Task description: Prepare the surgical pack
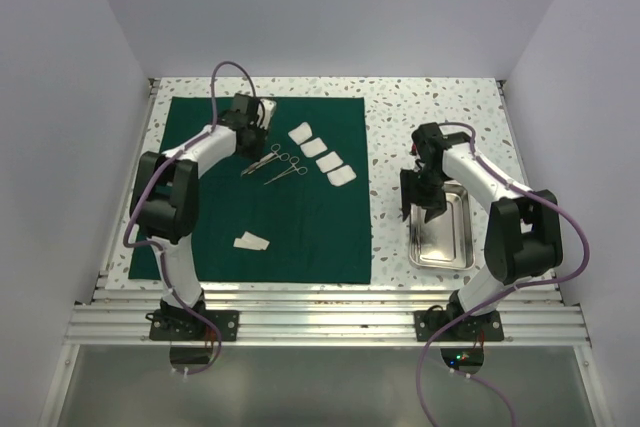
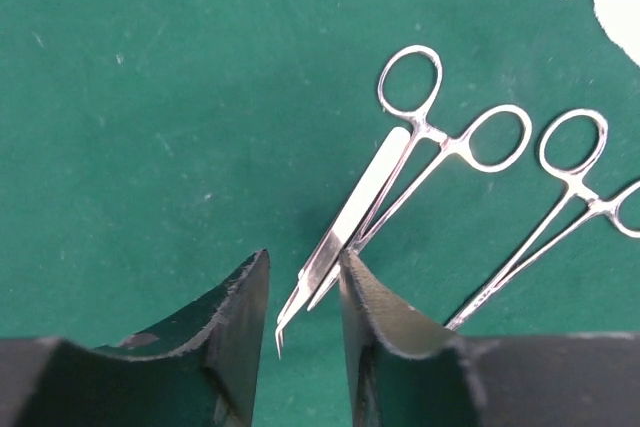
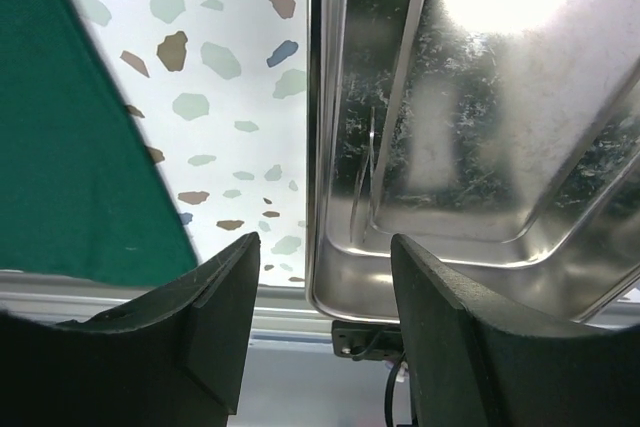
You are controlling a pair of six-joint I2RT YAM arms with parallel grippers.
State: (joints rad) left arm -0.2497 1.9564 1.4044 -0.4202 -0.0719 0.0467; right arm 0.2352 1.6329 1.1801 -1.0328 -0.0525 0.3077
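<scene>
The dark green cloth (image 1: pixel 310 227) lies spread flat on the left of the table. On it lie two silvery scissor-like clamps (image 1: pixel 287 169) and a pair of bent-tip tweezers (image 2: pixel 350 212), which rests across one clamp (image 2: pixel 450 142). The second clamp (image 2: pixel 572 187) lies beside it. A row of white gauze squares (image 1: pixel 322 154) lies to their right, and one more square (image 1: pixel 251 240) lies near the front. My left gripper (image 2: pixel 303 265) is open, low over the cloth, with its jaws on either side of the tweezers' tips. My right gripper (image 3: pixel 325 247) is open over the left rim of the steel tray (image 3: pixel 480 237).
The tray (image 1: pixel 455 237) sits on the speckled tabletop (image 1: pixel 430 107) right of the cloth, near the front rail. A thin steel instrument (image 3: pixel 400 77) seems to lie along the tray's left wall. The cloth's edge (image 3: pixel 70 147) is left of the right gripper.
</scene>
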